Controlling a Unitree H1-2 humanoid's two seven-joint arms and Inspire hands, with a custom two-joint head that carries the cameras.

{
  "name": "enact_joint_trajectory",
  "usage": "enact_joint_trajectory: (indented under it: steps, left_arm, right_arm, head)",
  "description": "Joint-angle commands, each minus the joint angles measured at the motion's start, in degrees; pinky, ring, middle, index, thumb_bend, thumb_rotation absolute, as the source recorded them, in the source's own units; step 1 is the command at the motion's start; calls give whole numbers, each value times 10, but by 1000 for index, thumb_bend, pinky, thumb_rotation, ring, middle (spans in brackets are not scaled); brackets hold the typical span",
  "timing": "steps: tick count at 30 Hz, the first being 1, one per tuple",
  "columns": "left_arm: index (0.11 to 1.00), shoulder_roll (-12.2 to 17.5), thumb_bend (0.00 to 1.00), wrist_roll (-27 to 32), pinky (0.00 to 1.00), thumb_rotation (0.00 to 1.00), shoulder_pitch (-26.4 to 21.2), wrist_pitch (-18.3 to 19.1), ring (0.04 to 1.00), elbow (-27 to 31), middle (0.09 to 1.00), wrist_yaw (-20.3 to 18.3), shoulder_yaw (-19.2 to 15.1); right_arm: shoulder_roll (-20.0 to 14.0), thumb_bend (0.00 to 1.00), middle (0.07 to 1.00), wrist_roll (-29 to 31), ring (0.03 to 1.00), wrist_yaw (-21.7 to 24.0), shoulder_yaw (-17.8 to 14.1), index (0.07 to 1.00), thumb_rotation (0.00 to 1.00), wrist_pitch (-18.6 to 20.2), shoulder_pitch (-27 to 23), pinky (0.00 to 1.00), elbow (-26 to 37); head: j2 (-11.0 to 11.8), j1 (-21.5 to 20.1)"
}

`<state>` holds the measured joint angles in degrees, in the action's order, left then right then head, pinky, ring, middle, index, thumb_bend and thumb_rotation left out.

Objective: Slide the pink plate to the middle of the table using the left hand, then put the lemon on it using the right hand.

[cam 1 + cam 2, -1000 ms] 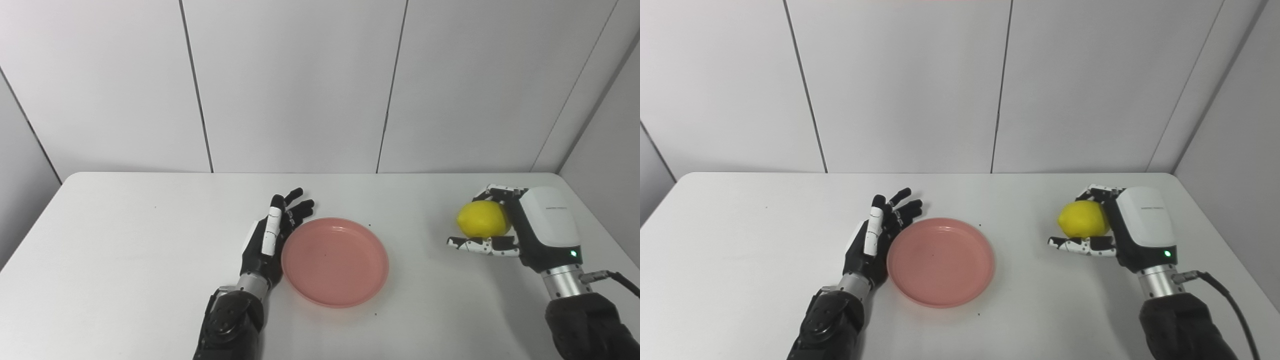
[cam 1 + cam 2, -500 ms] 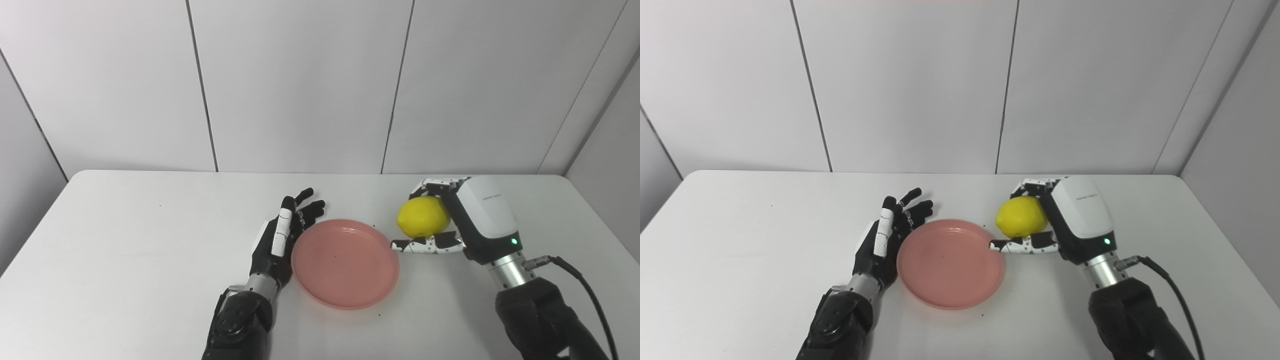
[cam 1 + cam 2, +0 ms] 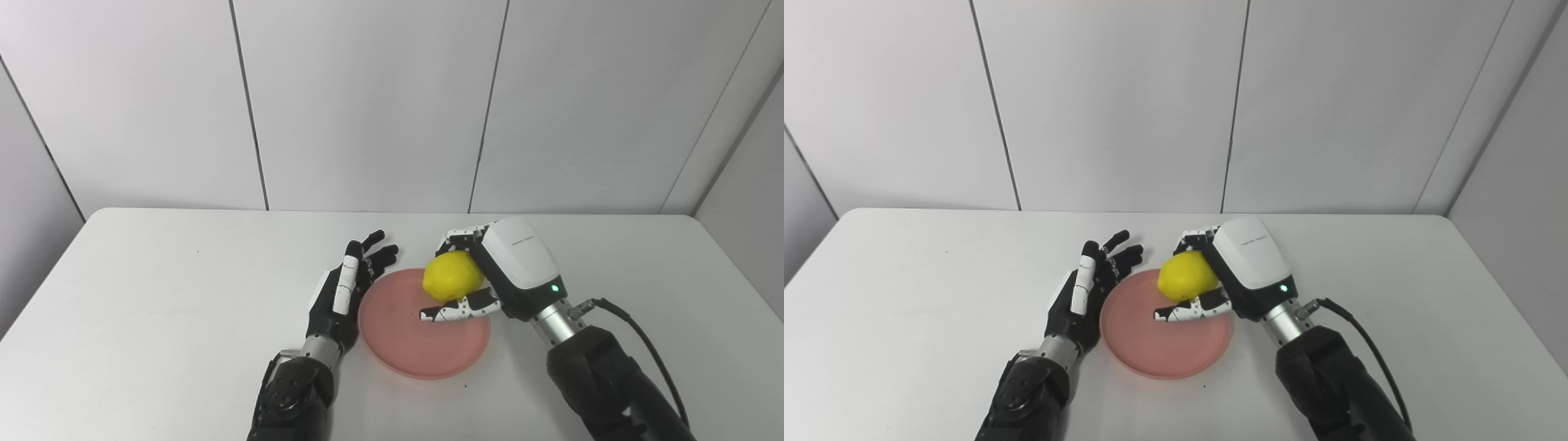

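item: lemon [image 3: 450,277], yellow, held in my right hand [image 3: 490,278]. position: over the far right part of the pink plate [image 3: 404,343], above its floor as far as i can judge; whether it touches the plate i cannot tell.

item: pink plate, shallow, round, empty floor. lies near the middle of the white table [image 3: 153,306]. the slide looks done by where it sits.

item: right hand, clasped around the lemon. fingers [image 3: 456,236] curl over the top and far side, thumb [image 3: 453,311] reaches under and in front, pointing left across the plate. grasp looks secure, not tight to the point of squashing.

item: left hand [image 3: 343,294], slack and spread, holding nothing. it stands on edge just beside the plate's left rim, palm toward it; contact with the rim looks likely but i cannot confirm it.

step in hand: setting the lemon down on the plate.

handling notes, my judgement: bring the lemon a little further left so it sits over the plate's centre, lower until it rests, then loosen fingers and thumb together. the lemon is rounded and may roll, so let go low, not from height. draw the thumb out sideways without hooking the rim. the left hand serves as a stop if the plate shifts.
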<state>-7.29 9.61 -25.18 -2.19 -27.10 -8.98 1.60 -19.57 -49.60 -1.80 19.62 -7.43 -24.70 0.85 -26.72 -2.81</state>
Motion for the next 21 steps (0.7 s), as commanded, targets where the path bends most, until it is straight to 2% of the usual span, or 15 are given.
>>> enact_joint_trajectory:
  steps: [1,9,16,21]
  left_arm:
    - [848,4,914,-7,992,932,29,32,857,-26,792,14,-4]
    - [849,4,912,-9,1000,942,30,26,857,-28,791,14,-3]
    - [845,3,913,-9,996,942,31,29,857,-28,786,16,-4]
    - [845,5,901,-8,998,944,31,28,855,-29,791,13,-5]
  right_arm:
    - [2,643,294,-5,220,-12,1,386,484,-28,-30,162,1]
    - [8,630,299,-21,224,-5,13,377,533,-30,-41,165,-24]
    - [7,624,313,-21,231,-4,16,398,534,-36,-45,167,-40]
    - [5,612,328,-13,246,13,19,413,539,-34,-51,180,-62]
  head:
    - [-1,1]
    - [-2,-1]
    - [-2,-4]
    - [-2,-7]
